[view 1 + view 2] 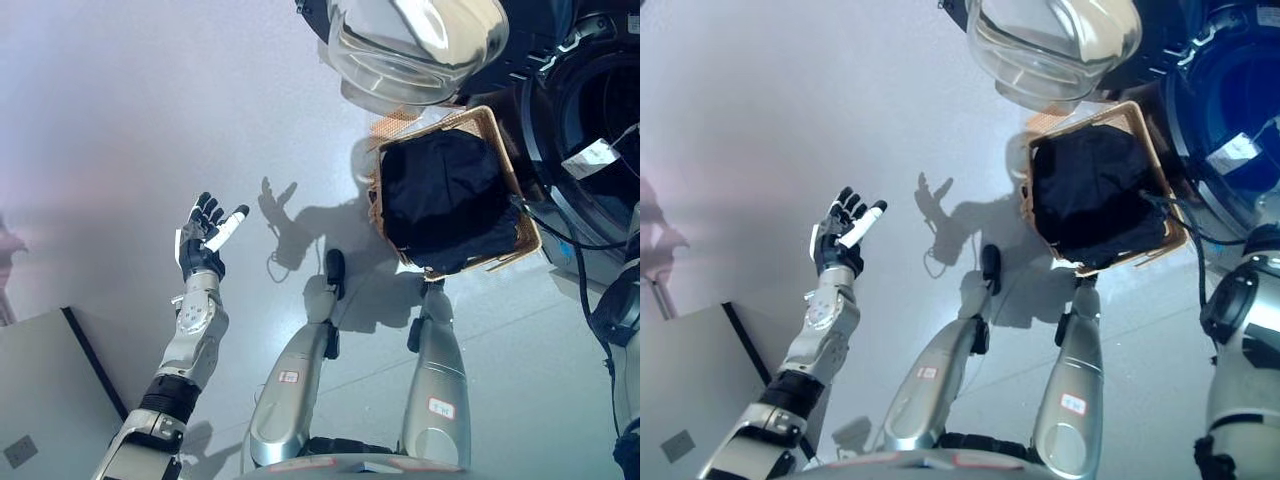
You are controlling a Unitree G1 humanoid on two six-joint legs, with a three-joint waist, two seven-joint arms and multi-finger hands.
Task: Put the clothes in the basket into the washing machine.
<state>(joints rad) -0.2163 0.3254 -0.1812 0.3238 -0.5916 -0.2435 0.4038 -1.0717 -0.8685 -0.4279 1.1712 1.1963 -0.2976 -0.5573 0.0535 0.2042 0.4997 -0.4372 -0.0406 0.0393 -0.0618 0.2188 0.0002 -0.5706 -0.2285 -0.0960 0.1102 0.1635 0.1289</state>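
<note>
A wicker basket [525, 222] stands on the grey floor right of centre, filled with dark clothes [445, 195]. Just beyond it is the washing machine, its round glass door [415, 45] swung open at the top and its dark drum opening [605, 110] at the right edge. A small white piece [590, 158] shows inside the drum. My left hand [205, 238] hovers over the bare floor well left of the basket, fingers spread and holding nothing. My right arm [1240, 330] comes up along the right edge, and its hand is out of view.
A flat grey panel [45, 390] with a dark edge lies at the lower left, close under my left arm. The basket sits tight against the machine's front, below the open door.
</note>
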